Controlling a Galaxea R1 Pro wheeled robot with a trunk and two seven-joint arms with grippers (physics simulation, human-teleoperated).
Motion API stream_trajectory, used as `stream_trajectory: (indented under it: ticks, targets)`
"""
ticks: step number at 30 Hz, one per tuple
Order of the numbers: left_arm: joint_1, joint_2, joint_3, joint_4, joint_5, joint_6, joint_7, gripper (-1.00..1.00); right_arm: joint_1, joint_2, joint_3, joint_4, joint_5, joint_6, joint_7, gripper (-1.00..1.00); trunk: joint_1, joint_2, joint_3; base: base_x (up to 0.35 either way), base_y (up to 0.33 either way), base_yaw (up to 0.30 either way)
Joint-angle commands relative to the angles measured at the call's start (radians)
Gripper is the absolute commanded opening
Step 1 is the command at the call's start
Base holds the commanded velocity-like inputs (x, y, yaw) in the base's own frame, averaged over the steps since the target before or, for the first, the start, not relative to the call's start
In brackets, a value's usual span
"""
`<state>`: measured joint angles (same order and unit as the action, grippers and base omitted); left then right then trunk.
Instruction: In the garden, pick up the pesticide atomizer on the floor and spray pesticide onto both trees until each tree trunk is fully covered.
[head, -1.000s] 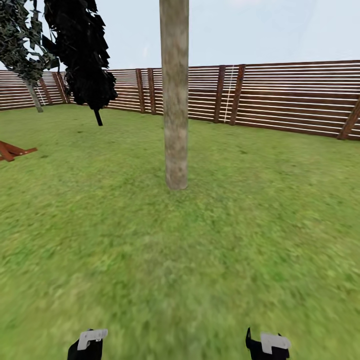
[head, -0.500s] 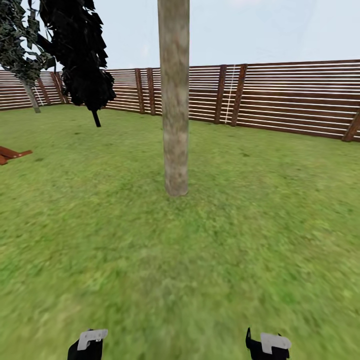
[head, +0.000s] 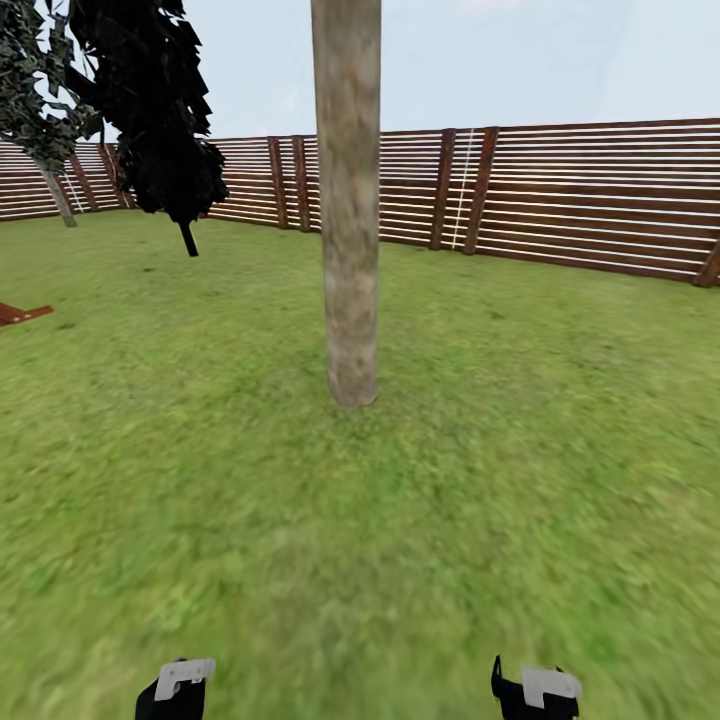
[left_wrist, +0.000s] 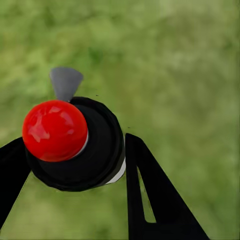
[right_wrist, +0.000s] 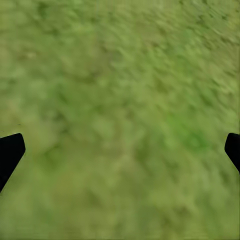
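One thick grey-brown tree trunk (head: 348, 200) stood ahead on the lawn (head: 520, 450), while the left claw (left_wrist: 75, 165) pinched the black red-capped pesticide atomizer (left_wrist: 75, 142) and the right claw (right_wrist: 120, 150) hung wide and empty. Spraying from there would probably have fallen short of the bark, and the round bottle might have slipped between the thin fingers (left_wrist: 150, 195).

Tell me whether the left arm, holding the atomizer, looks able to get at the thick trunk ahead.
Probably not yet. The left claw grips the atomizer, low over the lawn. Open grass lies between it and the trunk; nothing blocks the way, but the base likely needs to roll closer.
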<state>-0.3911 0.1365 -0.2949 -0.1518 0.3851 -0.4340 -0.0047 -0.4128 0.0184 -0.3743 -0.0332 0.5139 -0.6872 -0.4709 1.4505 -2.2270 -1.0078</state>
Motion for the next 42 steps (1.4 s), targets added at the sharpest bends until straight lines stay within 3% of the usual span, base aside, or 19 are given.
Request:
stream_trajectory:
  ticks: [1,17,19,24,25,27,29,31,35,38,40,42]
  targets:
    - [0.0,0.0,0.0,0.0,0.0,0.0,0.0,-1.0,0.0,0.0,0.0,0.0,0.0,0.0,0.0,1.0,0.0,0.0,0.0,0.34,0.0,0.0]
    - [0.0,0.0,-0.001,0.0,-0.001,0.0,0.0,-1.0,0.0,-0.001,0.0,0.0,0.001,0.0,0.0,1.0,0.0,0.0,0.0,0.276,0.013,0.0]
    - [-0.001,-0.001,-0.001,0.0,-0.002,0.0,0.0,-1.0,-0.001,-0.022,-0.001,-0.002,-0.002,0.0,-0.001,1.0,0.0,0.0,0.0,0.004,0.001,0.0]
    - [-0.009,0.002,-0.017,-0.016,-0.022,0.002,-0.009,-1.0,-0.002,-0.027,0.0,-0.018,0.001,-0.001,0.001,1.0,0.0,0.0,0.0,0.0,0.0,0.0]
    - [-0.016,0.011,-0.016,-0.019,-0.128,0.001,-0.015,-1.0,-0.003,-0.028,0.011,-0.143,0.026,0.005,0.066,1.0,0.0,0.0,0.0,0.0,0.0,0.0]
    - [-0.021,0.013,-0.015,-0.028,-0.237,0.001,-0.018,-1.0,-0.003,-0.03,0.024,-0.245,0.08,0.033,0.237,1.0,0.0,0.0,0.0,0.0,0.0,0.0]
    - [-0.022,0.014,-0.015,-0.054,-0.322,0.007,-0.039,-1.0,-0.003,-0.031,0.028,-0.329,0.098,0.086,0.371,1.0,0.0,0.0,0.0,0.0,0.0,0.0]
    - [-0.053,0.022,-0.015,-0.082,-0.444,0.015,-0.117,-1.0,-0.003,-0.031,0.029,-0.428,0.106,0.163,0.515,1.0,0.0,0.0,0.0,0.0,0.0,0.0]
    - [-0.107,0.031,-0.015,-0.084,-0.522,0.039,-0.237,-1.0,-0.005,-0.04,0.029,-0.458,0.108,0.181,0.597,1.0,0.0,0.0,0.0,0.0,0.0,0.0]
    - [-0.153,0.036,-0.015,-0.09,-0.592,0.131,-0.344,-1.0,-0.008,-0.051,0.03,-0.465,0.118,0.184,0.662,1.0,0.0,0.0,0.0,0.0,0.0,0.0]
    - [-0.167,0.035,-0.014,-0.092,-0.645,0.15,-0.378,-1.0,-0.009,-0.052,0.04,-0.466,0.166,0.184,0.68,1.0,0.0,0.0,0.0,0.0,0.0,0.0]
    - [-0.175,0.034,-0.014,-0.092,-0.699,0.157,-0.442,-1.0,-0.011,-0.049,0.072,-0.468,0.283,0.185,0.769,1.0,0.0,0.0,0.0,0.0,0.0,0.0]
